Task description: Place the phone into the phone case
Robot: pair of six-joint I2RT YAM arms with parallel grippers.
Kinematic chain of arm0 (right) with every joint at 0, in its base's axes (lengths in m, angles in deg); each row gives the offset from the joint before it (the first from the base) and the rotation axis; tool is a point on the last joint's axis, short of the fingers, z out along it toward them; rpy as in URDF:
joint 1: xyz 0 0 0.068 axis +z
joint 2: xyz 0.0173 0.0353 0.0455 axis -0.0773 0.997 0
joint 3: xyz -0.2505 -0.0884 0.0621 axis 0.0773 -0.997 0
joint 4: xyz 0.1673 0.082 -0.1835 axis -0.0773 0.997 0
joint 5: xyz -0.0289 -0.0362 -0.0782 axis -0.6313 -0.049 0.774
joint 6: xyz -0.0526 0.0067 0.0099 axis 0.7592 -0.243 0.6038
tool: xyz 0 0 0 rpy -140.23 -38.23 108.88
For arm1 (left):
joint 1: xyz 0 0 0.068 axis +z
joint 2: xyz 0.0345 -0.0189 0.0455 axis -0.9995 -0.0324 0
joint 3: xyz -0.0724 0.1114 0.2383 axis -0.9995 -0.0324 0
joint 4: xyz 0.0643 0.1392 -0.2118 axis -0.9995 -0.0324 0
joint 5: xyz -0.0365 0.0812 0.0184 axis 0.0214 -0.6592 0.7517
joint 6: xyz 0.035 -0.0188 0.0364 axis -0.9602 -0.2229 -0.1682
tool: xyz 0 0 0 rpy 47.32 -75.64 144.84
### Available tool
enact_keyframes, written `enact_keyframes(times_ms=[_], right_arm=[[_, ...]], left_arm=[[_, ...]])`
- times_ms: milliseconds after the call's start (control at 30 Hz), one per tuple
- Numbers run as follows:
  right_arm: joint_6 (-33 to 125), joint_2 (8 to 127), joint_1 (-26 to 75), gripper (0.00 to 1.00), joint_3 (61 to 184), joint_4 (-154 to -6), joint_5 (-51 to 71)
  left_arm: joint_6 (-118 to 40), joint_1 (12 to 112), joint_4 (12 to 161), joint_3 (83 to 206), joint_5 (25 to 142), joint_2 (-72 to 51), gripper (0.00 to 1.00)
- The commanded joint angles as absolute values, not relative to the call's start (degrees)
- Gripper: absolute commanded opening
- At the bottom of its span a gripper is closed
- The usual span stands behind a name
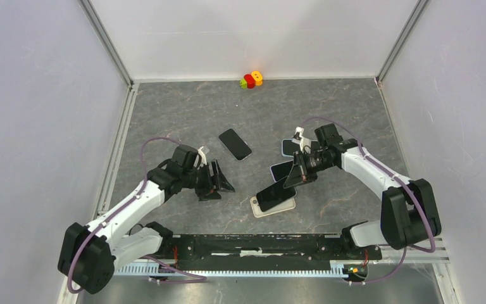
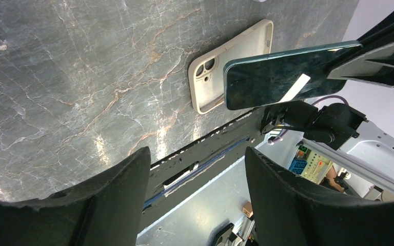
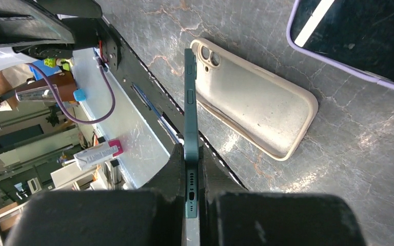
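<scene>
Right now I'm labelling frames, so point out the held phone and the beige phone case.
phone [image 2: 267, 82], left wrist view, middle of its glossy dark face.
phone case [image 3: 256, 102], right wrist view, bare inner floor.

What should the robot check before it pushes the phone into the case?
1. The right gripper clamps the phone at its port end: ok.
2. The case lies open side up, empty: ok.
3. The phone's far end points toward the camera hole: ok.
4. The phone lies flat over the case: not ok, tilted.
5. The left gripper steadies the case: not ok, open, apart from it.
</scene>
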State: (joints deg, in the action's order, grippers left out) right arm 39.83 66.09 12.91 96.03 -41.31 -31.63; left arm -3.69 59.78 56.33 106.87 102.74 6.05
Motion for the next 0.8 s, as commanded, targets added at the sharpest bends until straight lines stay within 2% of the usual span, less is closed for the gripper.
enact_keyframes(times_ms=[0, 300, 767], right_arm=[[37.05, 65.18, 14.32, 0.0, 93.75, -46.69, -33.31], [32.28, 65.03, 15.87, 0.0, 90.03, -53.54, -31.2], [30.01, 66.21, 16.19, 0.0, 84.5, -56.18, -24.74]], left_arm=[[-5.34, 59.78, 59.1, 107.72, 104.34, 5.09, 0.73], [-5.97, 59.71, 60.18, 108.11, 105.29, 2.88, 0.69], [-2.07, 57.14, 66.51, 105.36, 105.64, 0.61, 0.64]])
